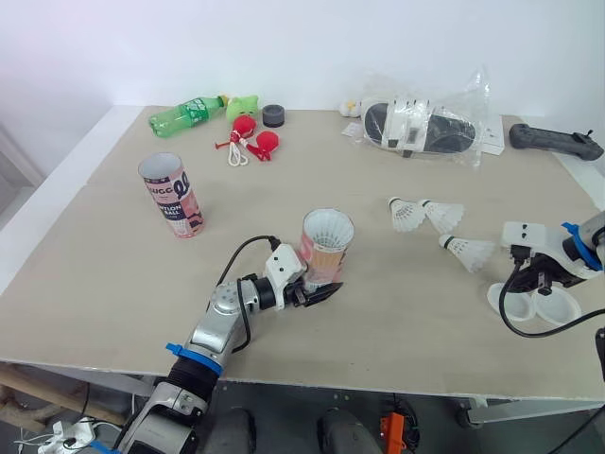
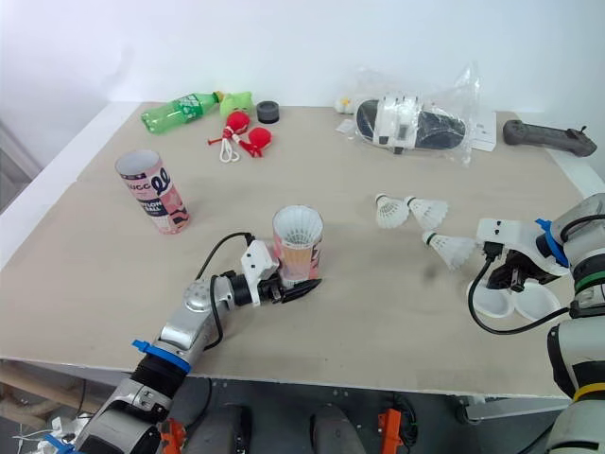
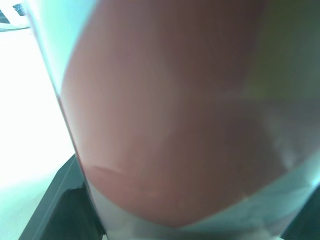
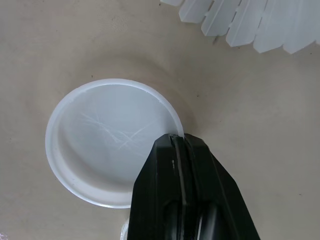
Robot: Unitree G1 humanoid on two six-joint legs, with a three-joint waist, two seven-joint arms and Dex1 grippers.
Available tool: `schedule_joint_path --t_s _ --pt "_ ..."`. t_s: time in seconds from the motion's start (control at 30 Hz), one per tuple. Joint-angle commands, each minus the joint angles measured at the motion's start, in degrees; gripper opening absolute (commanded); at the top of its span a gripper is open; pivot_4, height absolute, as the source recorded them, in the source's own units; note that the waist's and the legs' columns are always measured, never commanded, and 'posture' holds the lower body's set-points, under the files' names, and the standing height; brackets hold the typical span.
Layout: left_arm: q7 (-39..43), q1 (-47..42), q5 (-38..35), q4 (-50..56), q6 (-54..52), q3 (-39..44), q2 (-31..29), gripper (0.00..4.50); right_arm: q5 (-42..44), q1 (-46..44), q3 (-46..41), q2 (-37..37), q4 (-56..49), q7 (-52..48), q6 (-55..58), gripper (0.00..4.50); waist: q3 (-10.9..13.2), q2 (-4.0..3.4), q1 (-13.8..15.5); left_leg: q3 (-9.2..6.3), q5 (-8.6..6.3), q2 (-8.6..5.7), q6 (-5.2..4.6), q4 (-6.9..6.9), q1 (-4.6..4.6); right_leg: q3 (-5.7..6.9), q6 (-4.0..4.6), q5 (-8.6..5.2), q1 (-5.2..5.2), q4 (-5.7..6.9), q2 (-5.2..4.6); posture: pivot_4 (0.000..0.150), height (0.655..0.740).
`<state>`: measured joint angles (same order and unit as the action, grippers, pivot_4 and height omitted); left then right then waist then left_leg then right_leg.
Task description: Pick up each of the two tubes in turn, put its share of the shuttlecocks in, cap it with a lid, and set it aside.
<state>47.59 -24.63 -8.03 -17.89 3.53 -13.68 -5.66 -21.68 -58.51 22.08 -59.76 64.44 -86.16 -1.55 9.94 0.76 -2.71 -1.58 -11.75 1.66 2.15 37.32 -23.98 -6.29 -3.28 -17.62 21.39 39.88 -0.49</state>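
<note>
Spanning the scene is a beige worktop point(image 1: 95, 284), and a clear bag holding a dark sandal point(image 1: 421, 125) is lying at its far edge, right of the middle. A black handset point(image 1: 556, 140) is resting in the far right corner, and a green bottle point(image 1: 186, 115) is lying on its side near the far left corner.

The second tube point(image 1: 172, 195), pink-labelled and open-mouthed, is standing upright toward the left side, well apart from both arms. The held tube point(image 1: 326, 248) is standing upright near the middle of the front edge, with white feathers showing in its open mouth; whether its base is touching the worktop cannot be told. The left gripper point(image 1: 317, 291) is clamping this tube low on its wall, its black fingers point(image 3: 65, 200) pressing against either side.

Three loose shuttlecocks point(image 1: 442, 215) are lying right of the middle, two side by side and one nearer the front. The right gripper point(image 4: 179, 139) is hanging just above the front right corner, its fingers drawn together to a thin seam at the rim of a white lid point(image 4: 107, 140), which is lying flat on the worktop. Another lid point(image 1: 560, 305) is lying just beside it
</note>
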Motion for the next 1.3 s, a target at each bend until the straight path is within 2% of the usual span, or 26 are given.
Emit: schedule_joint_path --t_s 0.03,0.37,0.5,0.63,0.73,0.9,1.13,1.3 --pt "-0.4 0.2 -0.9 0.3 1.9 0.8 0.5 3.13 0.4 0.5 -1.1 -0.3 0.0 -1.5 -1.0 0.02 0.0 0.00 0.0 0.00 0.00 0.00 0.00 0.00 0.00 0.00 0.00 0.00 0.00 0.00 0.00 0.150 0.7400" --pt "0.4 0.1 -1.8 -4.3 3.6 1.5 1.5 3.13 5.0 -0.4 -2.2 -4.3 -6.9 -6.3 -0.5 0.02 0.0 -0.17 0.0 0.01 0.00 -0.02 0.00 -0.01 0.04 -0.02 0.00 0.00 -0.02 0.00 -0.01 0.150 0.7400" --pt "0.6 -0.3 -1.8 -5.8 4.4 1.6 1.8 3.13 11.7 1.0 0.6 -9.0 -14.7 -6.3 2.0 0.02 0.0 -0.20 0.1 0.00 0.00 -0.04 0.00 -0.02 0.07 -0.01 -0.01 -0.01 -0.07 0.00 -0.03 0.150 0.7400" --pt "0.7 -0.6 -1.8 -7.0 4.9 1.6 2.0 3.13 23.3 2.2 4.7 -17.4 -28.3 -6.3 7.2 0.02 0.0 -0.39 0.0 0.01 0.00 -0.10 0.00 -0.03 0.08 -0.03 -0.05 -0.03 -0.07 -0.01 -0.09 0.150 0.7400" --pt "0.8 -0.7 -1.7 -7.6 5.3 1.6 2.1 3.13 29.7 1.0 6.2 -20.6 -35.1 -6.3 11.5 0.02 0.0 -0.45 -0.1 0.02 0.00 -0.12 0.00 -0.04 0.14 -0.06 -0.09 -0.05 -0.10 -0.01 -0.10 0.150 0.7400" --pt "0.9 -1.0 -1.5 -8.3 5.6 1.7 2.6 3.13 29.7 0.2 7.3 -20.5 -36.8 -6.3 12.5 0.02 0.0 -0.40 -0.2 0.01 0.02 -0.11 0.01 -0.03 0.26 -0.08 -0.44 -0.24 -0.17 -0.01 -0.07 0.150 0.7400" --pt "0.7 -1.8 -2.2 -6.1 3.9 2.2 2.5 3.13 23.0 12.9 4.8 -14.8 -32.3 -2.2 8.8 0.02 0.0 -0.34 0.1 -0.02 0.01 -0.12 0.01 -0.02 0.17 -0.04 -0.21 -0.14 -0.15 -0.04 -0.10 0.150 0.7400" --pt "1.2 -1.6 -2.1 -5.1 3.4 2.0 1.7 3.13 18.6 13.8 2.5 -10.3 -26.8 0.9 6.0 0.02 0.0 -0.55 -0.1 0.02 0.02 -0.19 0.01 -0.03 0.20 -0.09 -0.20 -0.10 -0.16 -0.02 -0.17 0.150 0.7400"
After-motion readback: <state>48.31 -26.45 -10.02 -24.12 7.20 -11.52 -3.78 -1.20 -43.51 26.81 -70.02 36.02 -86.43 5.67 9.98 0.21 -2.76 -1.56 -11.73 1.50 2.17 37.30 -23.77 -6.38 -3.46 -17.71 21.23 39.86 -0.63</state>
